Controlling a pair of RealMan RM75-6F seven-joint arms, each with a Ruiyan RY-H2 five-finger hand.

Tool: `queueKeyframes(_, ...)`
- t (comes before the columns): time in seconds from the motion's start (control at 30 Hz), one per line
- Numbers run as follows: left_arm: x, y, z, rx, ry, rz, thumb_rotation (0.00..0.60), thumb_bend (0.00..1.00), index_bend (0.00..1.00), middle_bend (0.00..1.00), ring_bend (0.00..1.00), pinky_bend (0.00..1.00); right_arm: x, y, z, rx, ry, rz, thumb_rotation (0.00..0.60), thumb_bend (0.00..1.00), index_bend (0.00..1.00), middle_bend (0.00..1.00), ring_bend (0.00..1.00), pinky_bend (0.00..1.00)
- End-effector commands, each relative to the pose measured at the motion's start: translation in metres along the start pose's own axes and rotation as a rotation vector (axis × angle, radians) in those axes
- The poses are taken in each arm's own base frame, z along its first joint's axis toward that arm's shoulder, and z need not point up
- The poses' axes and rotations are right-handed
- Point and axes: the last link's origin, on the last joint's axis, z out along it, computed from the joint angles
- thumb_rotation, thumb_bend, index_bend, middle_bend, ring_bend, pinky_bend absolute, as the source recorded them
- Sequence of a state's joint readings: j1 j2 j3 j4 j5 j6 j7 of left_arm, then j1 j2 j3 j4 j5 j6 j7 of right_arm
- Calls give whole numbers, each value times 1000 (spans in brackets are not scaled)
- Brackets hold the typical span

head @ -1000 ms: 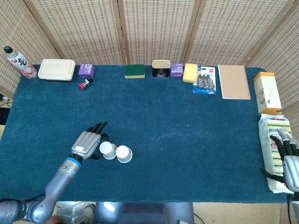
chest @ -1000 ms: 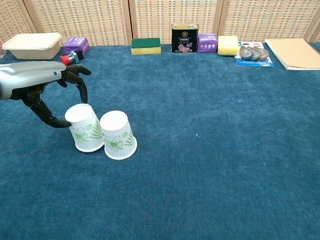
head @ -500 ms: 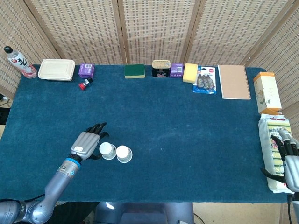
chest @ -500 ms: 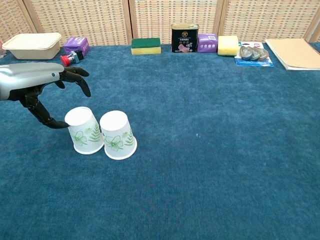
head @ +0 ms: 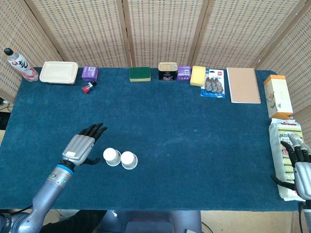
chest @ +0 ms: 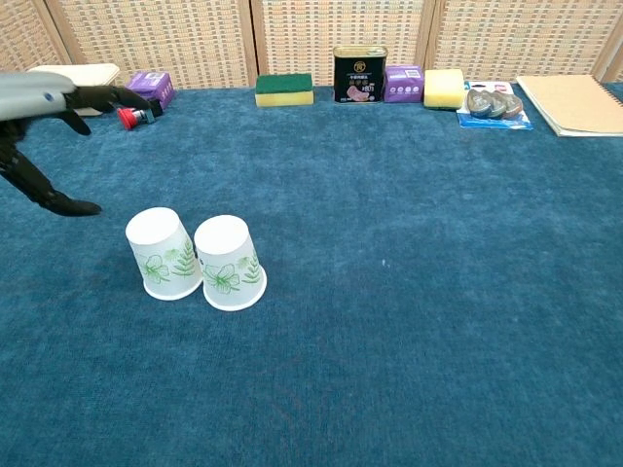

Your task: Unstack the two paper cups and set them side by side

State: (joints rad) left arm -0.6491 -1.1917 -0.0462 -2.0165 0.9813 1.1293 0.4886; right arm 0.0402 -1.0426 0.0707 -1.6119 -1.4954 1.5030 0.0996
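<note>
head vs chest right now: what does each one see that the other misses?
Head only: the right hand resting at the table's right edge over a yellow-green packet, the orange box, the bottle at far left, and the left forearm.

Chest only: the cups' sides, with green leaf prints, both standing upside down.

Both: the left hand, open and apart from the cups; the left cup and right cup side by side; and the back row, including the sponge, can and notebook.
</note>
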Motion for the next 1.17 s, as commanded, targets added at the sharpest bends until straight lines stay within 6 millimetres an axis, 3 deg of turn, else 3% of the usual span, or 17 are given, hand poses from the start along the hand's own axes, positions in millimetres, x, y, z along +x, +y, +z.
queueKeyframes(0.03, 15, -17, -17, 26, 74, -7, 600, 164, 0, 0, 0, 139, 0, 0, 0, 0, 1, -2, 600, 0, 106, 0, 0, 0)
queueKeyframes(0.33, 25, -68, -48, 93, 206, -3, 600, 141, 0, 0, 0, 139, -4, -4, -1, 5, -6, -22, 600, 0, 106, 0, 0, 0)
queueKeyframes(0.63, 4, -113, -92, 188, 295, -36, 600, 140, 0, 0, 0, 138, -6, -7, 0, 3, 1, -36, 600, 0, 106, 0, 0, 0)
queueKeyframes(0.83, -12, -120, -134, 248, 351, -42, 600, 139, 0, 0, 0, 136, -4, -7, 1, -2, 17, -48, 600, 0, 107, 0, 0, 0)
queueKeyframes(1.17, -15, -123, -142, 225, 343, -32, 600, 139, 0, 0, 0, 136, -7, -9, 1, -6, 12, -64, 600, 0, 106, 0, 0, 0)
